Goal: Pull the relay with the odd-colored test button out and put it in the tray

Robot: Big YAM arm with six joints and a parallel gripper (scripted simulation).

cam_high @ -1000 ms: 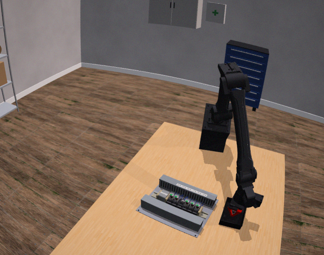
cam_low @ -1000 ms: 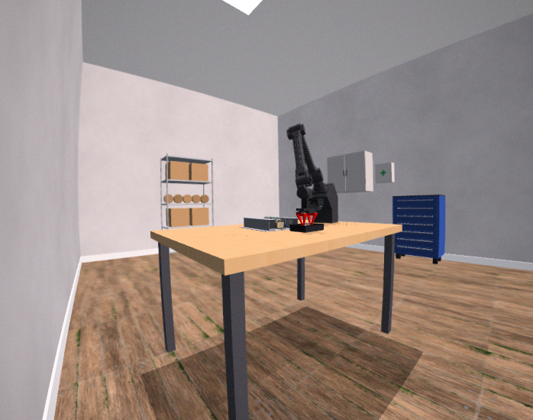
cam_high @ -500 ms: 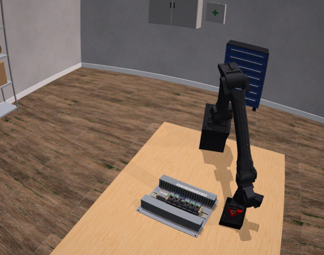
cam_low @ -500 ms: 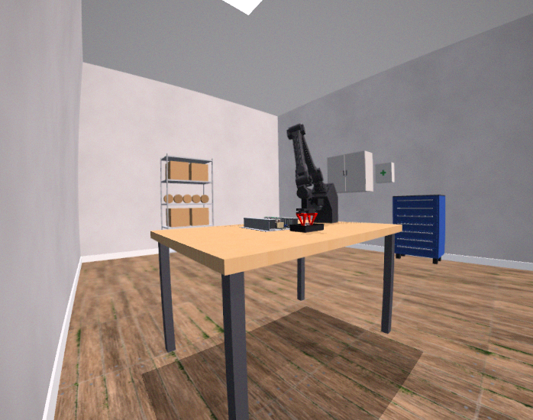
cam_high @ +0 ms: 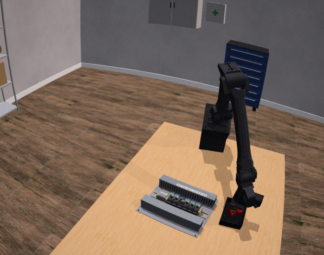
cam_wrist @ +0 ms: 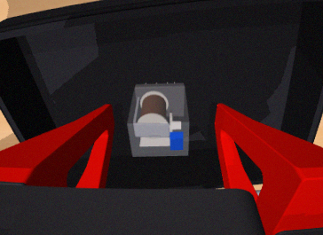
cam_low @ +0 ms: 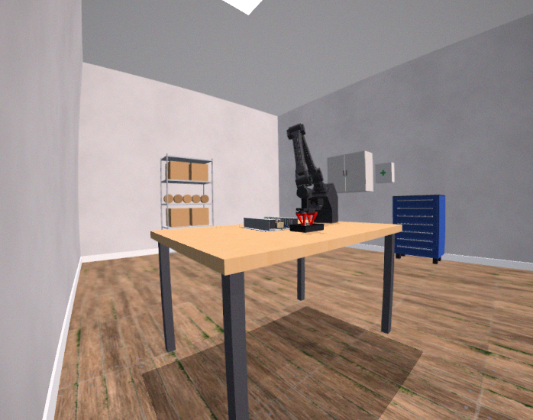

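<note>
The relay [cam_wrist: 160, 120], a clear-cased block with a blue test button, lies on the floor of the black tray [cam_wrist: 236, 41] [cam_high: 231, 221] [cam_low: 306, 228]. The tray stands open side up on the bench, to the right of the relay panel [cam_high: 181, 204] [cam_low: 266, 221]. My gripper [cam_wrist: 164, 113] [cam_high: 235, 211] [cam_low: 306, 218] reaches down into the tray. Its red fingers stand open on either side of the relay, with a gap on each side. The relays still in the panel have green buttons [cam_high: 171, 195]. One socket [cam_high: 181, 201] in the row has no relay in it.
Two grey wire ducts [cam_high: 170, 211] [cam_high: 188, 190] flank the relay row. The arm's black base [cam_high: 215, 131] stands at the bench's far side. The bench's right edge [cam_high: 281, 208] is close to the tray. A blue drawer cabinet [cam_high: 247, 73] stands on the floor behind.
</note>
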